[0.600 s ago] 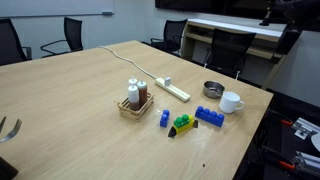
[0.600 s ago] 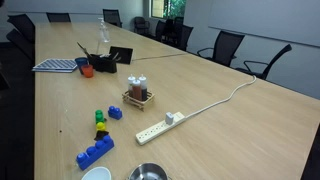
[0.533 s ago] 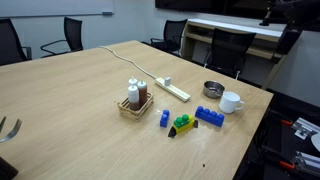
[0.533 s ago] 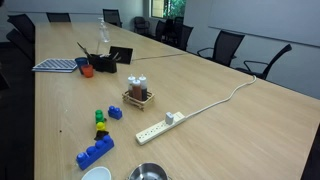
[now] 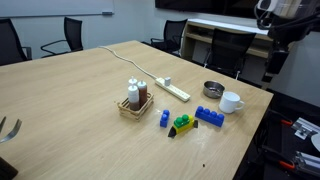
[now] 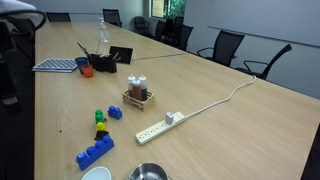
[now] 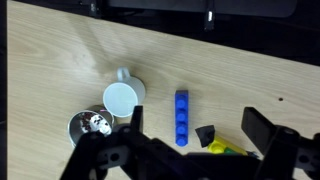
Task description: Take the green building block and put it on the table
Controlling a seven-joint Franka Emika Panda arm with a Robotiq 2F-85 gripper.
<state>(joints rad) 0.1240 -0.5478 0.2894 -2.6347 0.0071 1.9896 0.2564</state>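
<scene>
Our fingers (image 7: 133, 125) hover high over the bench (image 5: 70, 90).
We see them spread wide and empty; the green block (image 5: 186, 121) lies between blue bricks (image 5: 210, 116).

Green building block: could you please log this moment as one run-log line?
stage: pre-grasp | gripper: open, empty, above table | green building block: against yellow brick, untouched

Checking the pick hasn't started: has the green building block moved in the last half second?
No. In an exterior view the green building block lies at the same spot on the table, close beside the long blue brick.
</scene>
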